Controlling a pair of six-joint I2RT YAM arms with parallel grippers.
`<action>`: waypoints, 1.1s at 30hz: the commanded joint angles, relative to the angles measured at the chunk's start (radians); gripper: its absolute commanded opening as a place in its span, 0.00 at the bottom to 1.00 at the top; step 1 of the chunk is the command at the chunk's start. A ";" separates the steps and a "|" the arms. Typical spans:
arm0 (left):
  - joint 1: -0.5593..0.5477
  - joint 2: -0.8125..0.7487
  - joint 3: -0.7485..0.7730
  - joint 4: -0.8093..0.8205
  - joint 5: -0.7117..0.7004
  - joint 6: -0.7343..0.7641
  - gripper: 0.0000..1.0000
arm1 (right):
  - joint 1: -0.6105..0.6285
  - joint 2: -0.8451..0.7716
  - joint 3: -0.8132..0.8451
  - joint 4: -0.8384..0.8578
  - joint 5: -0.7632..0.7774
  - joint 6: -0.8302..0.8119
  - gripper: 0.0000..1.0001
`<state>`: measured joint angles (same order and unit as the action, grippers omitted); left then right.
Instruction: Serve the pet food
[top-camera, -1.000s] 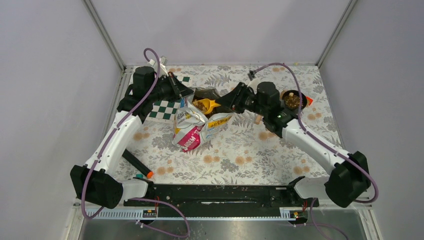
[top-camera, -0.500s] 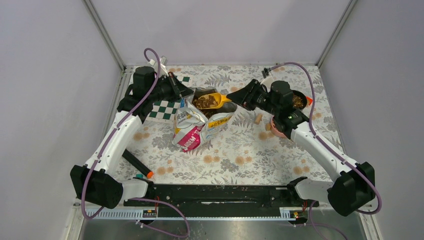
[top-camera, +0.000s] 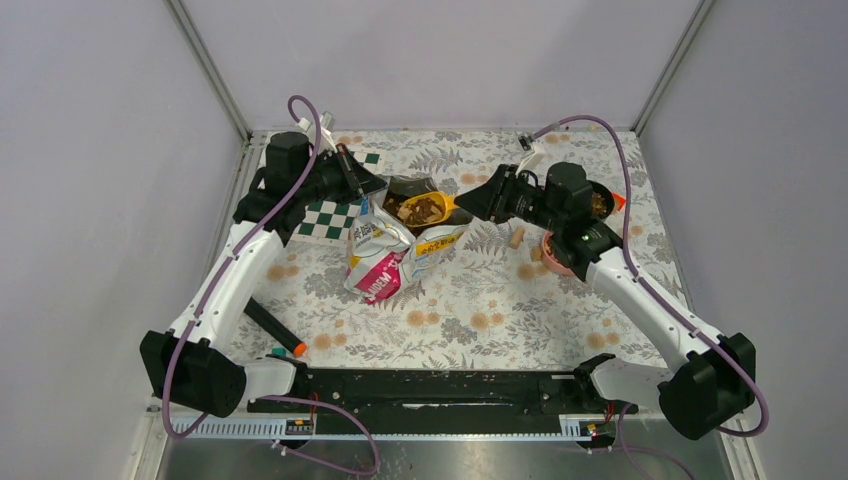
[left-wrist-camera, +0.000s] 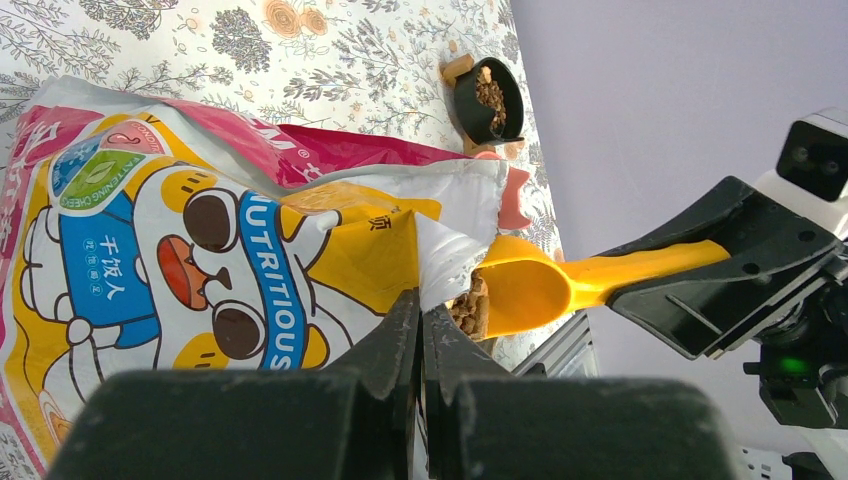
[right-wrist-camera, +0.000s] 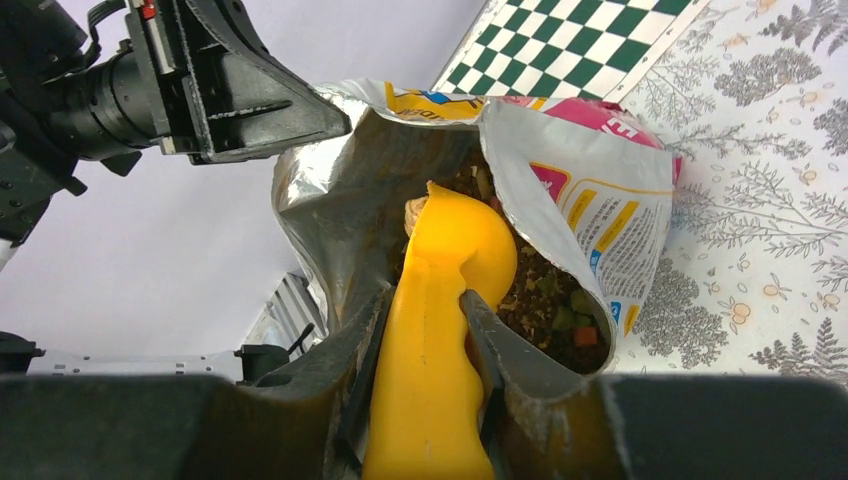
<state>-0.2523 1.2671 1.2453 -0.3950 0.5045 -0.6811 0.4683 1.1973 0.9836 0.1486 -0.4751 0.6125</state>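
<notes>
Right gripper (right-wrist-camera: 428, 312): jaws part closed, clamped on the handle of the yellow scoop (right-wrist-camera: 452, 250). The scoop bowl sits in the mouth of the bag (left-wrist-camera: 200, 230), and the top view shows it loaded with brown pellets. More pet food (right-wrist-camera: 545, 300) lies loose inside the foil lining.

Left gripper (left-wrist-camera: 420, 322): pinched fully shut on the bag's torn rim, holding the mouth open.

Black bowl (left-wrist-camera: 468, 108): on the far right of the table, well apart from the bag, with some kibble in it.

Judgement: the step is the lift-out.
- Hold the scoop level.
- Raise it straight up until it clears the foil lip, then swing right.
- Hold the left pinch taut so the rim cannot fold onto the load.
- Tip only once above the bowl.
</notes>
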 joint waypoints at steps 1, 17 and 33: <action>0.004 0.002 0.047 -0.006 -0.013 0.020 0.00 | -0.006 -0.046 0.039 0.084 -0.008 -0.066 0.00; 0.005 0.006 0.074 -0.041 -0.027 0.031 0.00 | -0.005 -0.068 -0.035 0.215 -0.009 -0.059 0.00; 0.004 0.000 0.115 -0.080 -0.023 0.032 0.00 | -0.005 -0.097 -0.089 0.223 0.094 -0.052 0.00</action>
<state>-0.2523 1.2766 1.3071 -0.4801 0.4767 -0.6502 0.4679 1.1130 0.8742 0.3202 -0.4095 0.6346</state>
